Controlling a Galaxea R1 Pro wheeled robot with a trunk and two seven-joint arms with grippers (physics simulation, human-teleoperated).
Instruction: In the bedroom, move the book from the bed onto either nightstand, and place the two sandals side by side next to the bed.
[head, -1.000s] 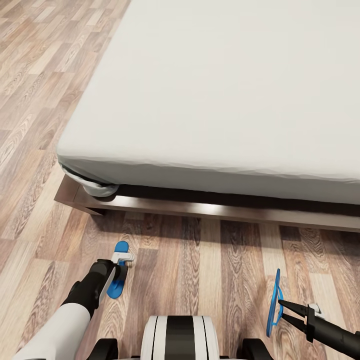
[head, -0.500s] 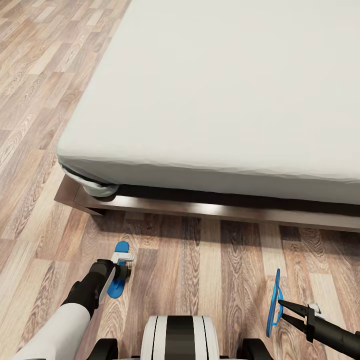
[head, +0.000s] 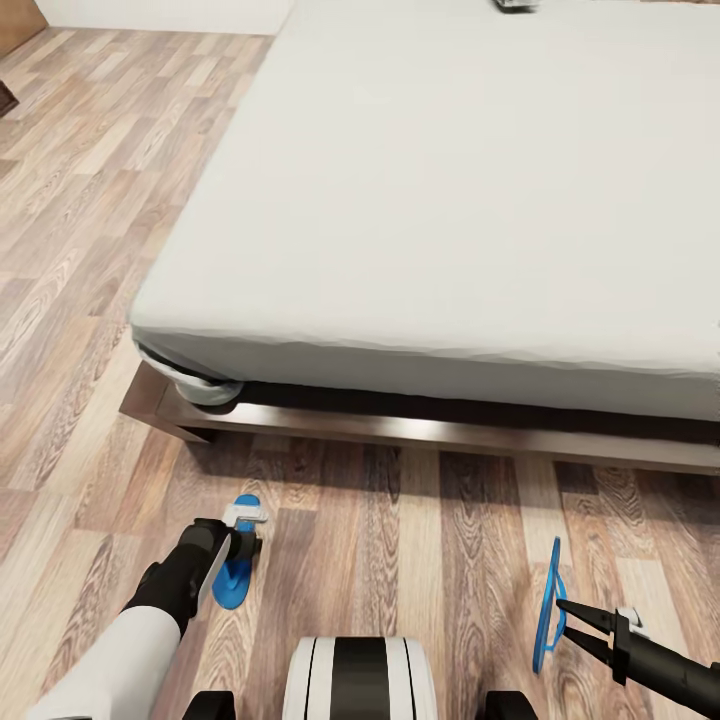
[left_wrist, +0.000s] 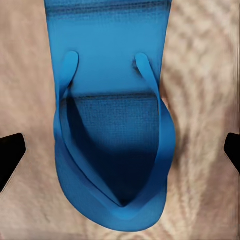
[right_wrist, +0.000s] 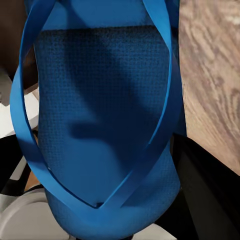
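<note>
Blue sandal (head: 546, 605) stands on edge, long axis toward bed (head: 450, 200).

Two blue sandals by the bed, a book far up the mattress.

We see the bed (head: 450, 230) with its plain light-grey mattress on a dark-brown base, set on the wood-plank floor. The left sandal (head: 236, 580) lies flat on the floor just in front of the bed's near corner, strap side up; our left hand (head: 243, 537) sits over it, fingers spread wide to either side of it. The right sandal (head: 546, 605) stands on edge, clear of the floor, pinched by our right hand (head: 565, 608). The book (head: 517, 4) is a small grey shape at the mattress's far end.
</note>
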